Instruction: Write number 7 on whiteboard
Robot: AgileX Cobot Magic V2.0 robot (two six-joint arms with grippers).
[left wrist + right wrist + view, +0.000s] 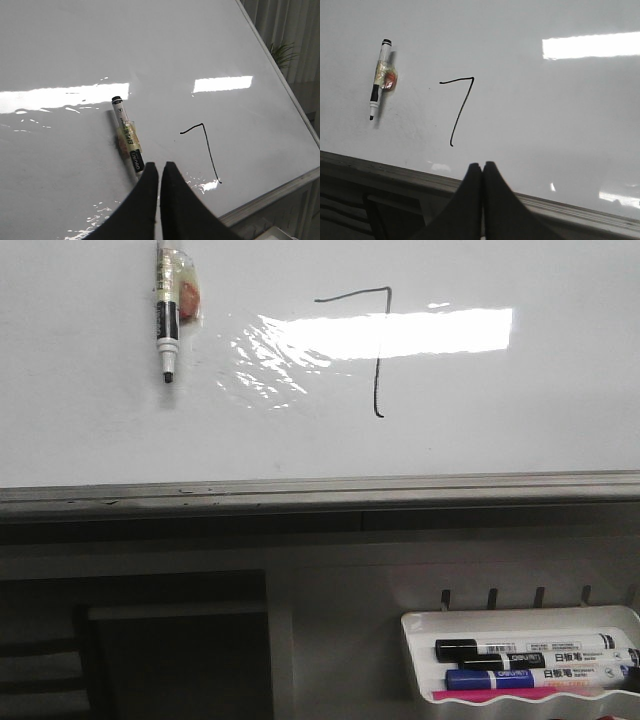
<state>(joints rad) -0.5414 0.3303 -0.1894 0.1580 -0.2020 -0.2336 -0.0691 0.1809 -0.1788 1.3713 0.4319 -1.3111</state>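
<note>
Glare washes across the whiteboard point(90, 420), blurring part of the number 7 point(372, 340) at its middle. A taped marker point(167, 325) sticks beside it (top cut off). Left hand point(159, 167) and right hand point(482, 167) are both pressed together, empty. A tray point(415, 625) below holds spare pens point(530, 662).

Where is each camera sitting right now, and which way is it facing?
Front view: faces forward at the whiteboard, the 7, a marker stuck to it and a tray of markers below; no robot parts show.
Left wrist view: on the left arm, close to the board; shut fingers near the stuck marker.
Right wrist view: on the right arm, facing the board; shut fingers over the bottom rail.
All three share the 7 and the stuck marker.
</note>
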